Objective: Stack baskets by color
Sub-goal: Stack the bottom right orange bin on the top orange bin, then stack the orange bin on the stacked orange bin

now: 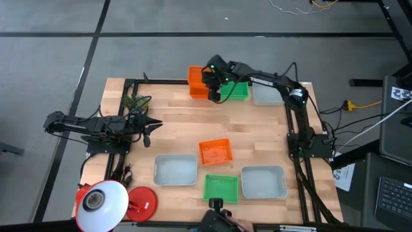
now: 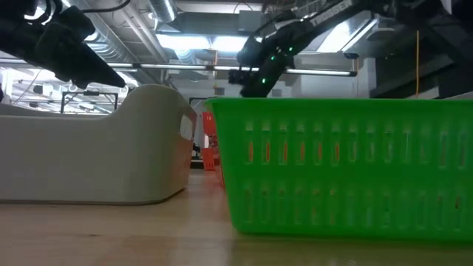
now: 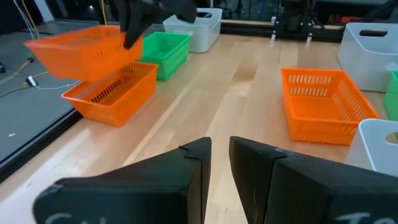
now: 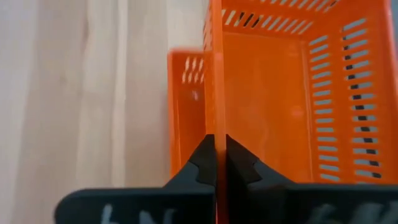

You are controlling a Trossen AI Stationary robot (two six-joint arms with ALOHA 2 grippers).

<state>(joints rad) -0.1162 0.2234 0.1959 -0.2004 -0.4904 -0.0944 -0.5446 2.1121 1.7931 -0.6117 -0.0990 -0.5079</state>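
Note:
My right gripper (image 4: 216, 157) is at the table's far edge, shut on an orange basket (image 3: 81, 48). This basket is in the air just over a second orange basket (image 3: 113, 93) that rests on the table. A green basket (image 1: 235, 89) and a white basket (image 1: 267, 94) stand beside them. A third orange basket (image 1: 214, 152) lies mid-table. Two white baskets (image 1: 175, 169) (image 1: 263, 182) and a green one (image 1: 221, 187) sit near the front edge. My left gripper (image 3: 221, 163) waits at the left, fingers slightly apart, holding nothing. My right gripper pinches one upright wall of the orange basket at its rim (image 4: 216, 118), with one finger inside the basket and one outside. The fingers slant down from above. The basket is lifted off the table, slightly tilted, over the other orange basket.
A red-and-white lamp (image 1: 106, 200) stands at the near left corner. Bare wood lies between the far row of baskets and the middle orange one. The near green basket (image 2: 347, 166) fills much of the low view.

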